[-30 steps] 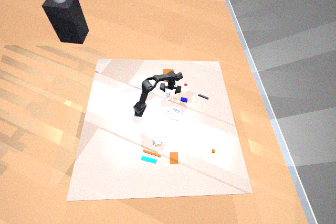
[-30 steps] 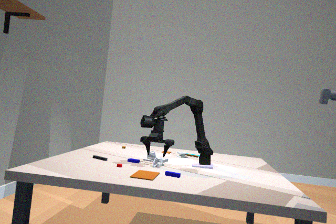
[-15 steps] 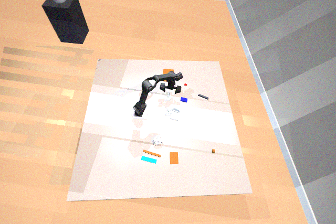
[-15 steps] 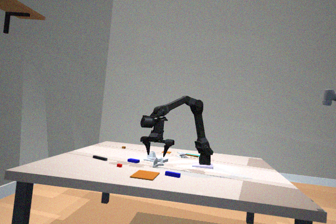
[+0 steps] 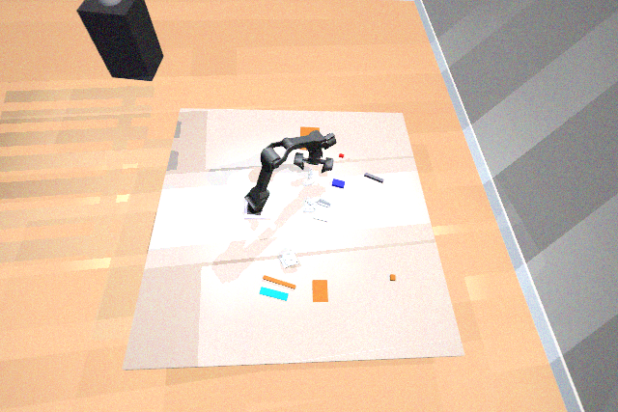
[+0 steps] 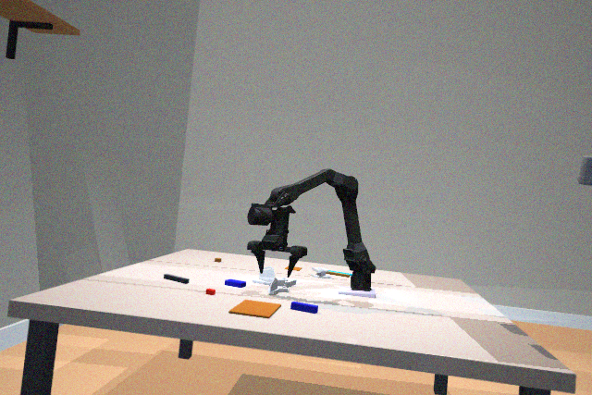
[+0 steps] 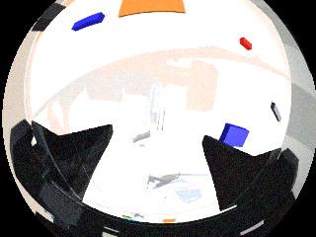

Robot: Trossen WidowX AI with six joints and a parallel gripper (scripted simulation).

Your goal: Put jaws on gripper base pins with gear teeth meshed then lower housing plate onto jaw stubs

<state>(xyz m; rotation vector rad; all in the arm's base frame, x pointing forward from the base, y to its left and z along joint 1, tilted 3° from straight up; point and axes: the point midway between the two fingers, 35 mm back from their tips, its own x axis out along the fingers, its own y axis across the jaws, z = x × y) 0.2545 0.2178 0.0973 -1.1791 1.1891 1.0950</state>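
My gripper (image 5: 313, 166) (image 6: 276, 274) (image 7: 158, 133) is open and empty, pointing down above the table. A pale part (image 5: 310, 178) (image 6: 274, 286) stands close below the fingers; its upright piece (image 7: 154, 99) shows just beyond them in the wrist view. More pale parts (image 5: 323, 203) (image 7: 188, 193) lie behind it, nearer the table middle. Another pale part (image 5: 288, 259) (image 6: 319, 272) lies farther off. Glare washes them out, so I cannot tell surely which are jaws, base or housing plate, nor whether any pins or teeth are engaged.
A blue block (image 5: 338, 182) (image 6: 235, 283) (image 7: 234, 134), a red cube (image 5: 341, 155) (image 6: 210, 291) (image 7: 245, 43) and a dark bar (image 5: 373, 178) (image 6: 176, 277) lie nearby. An orange plate (image 6: 255, 308) (image 7: 152, 7) and second blue block (image 6: 303, 307) (image 7: 88, 21) lie on the other side. Orange and cyan bars (image 5: 273, 293) lie farther away.
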